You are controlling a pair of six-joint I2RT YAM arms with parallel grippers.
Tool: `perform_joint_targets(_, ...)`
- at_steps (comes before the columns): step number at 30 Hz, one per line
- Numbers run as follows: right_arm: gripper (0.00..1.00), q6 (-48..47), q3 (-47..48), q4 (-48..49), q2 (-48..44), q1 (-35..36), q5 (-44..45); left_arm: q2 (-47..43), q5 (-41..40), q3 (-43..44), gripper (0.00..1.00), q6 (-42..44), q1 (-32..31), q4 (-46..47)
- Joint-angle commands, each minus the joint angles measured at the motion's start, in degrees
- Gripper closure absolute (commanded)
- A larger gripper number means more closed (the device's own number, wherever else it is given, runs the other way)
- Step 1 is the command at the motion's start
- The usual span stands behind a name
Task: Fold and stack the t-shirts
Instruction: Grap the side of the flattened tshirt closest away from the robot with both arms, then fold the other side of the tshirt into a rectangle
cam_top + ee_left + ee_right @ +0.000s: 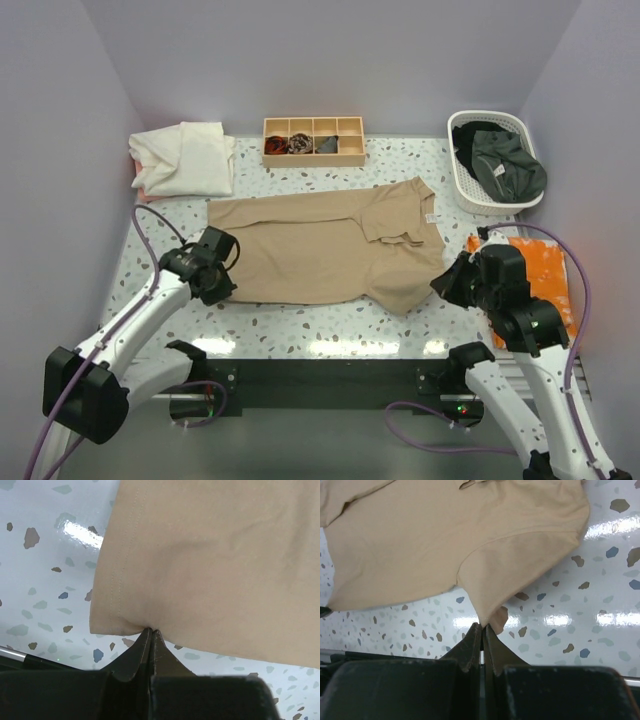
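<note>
A tan t-shirt [320, 245] lies across the middle of the table, its far side folded in over the body and its collar to the right. My left gripper [228, 288] is shut on the near edge of this shirt close to its hem corner [107, 622]; the fingertips [145, 636] pinch the cloth there. My right gripper [442, 284] is shut on the tip of the near sleeve [512, 570], which is pulled to a point between its fingertips [476, 632]. A folded cream-white t-shirt [185, 158] sits at the back left. Dark green and black t-shirts [505, 165] lie in a basket.
A white plastic basket [468, 195] stands at the back right. A divided wooden tray [313, 157] with small dark items sits at the back centre. An orange patterned cloth [552, 270] lies at the right edge, beside my right arm.
</note>
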Motion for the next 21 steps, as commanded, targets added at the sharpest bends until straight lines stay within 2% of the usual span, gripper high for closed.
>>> perform_joint_targets(1,1.00,2.6,2.9,-2.5,-1.0,0.1,2.6,0.8,-1.7,1.8,1.00,1.1,-0.2,-2.8)
perform_joint_targets(8,1.00,2.3,3.0,0.1,0.7,0.2,4.3,4.4,-3.0,4.6,1.00,3.7,-0.2,-1.0)
perform_joint_targets(21,1.00,-1.2,4.9,11.1,12.9,0.1,10.6,18.6,-6.2,11.2,1.00,10.5,-0.2,5.0)
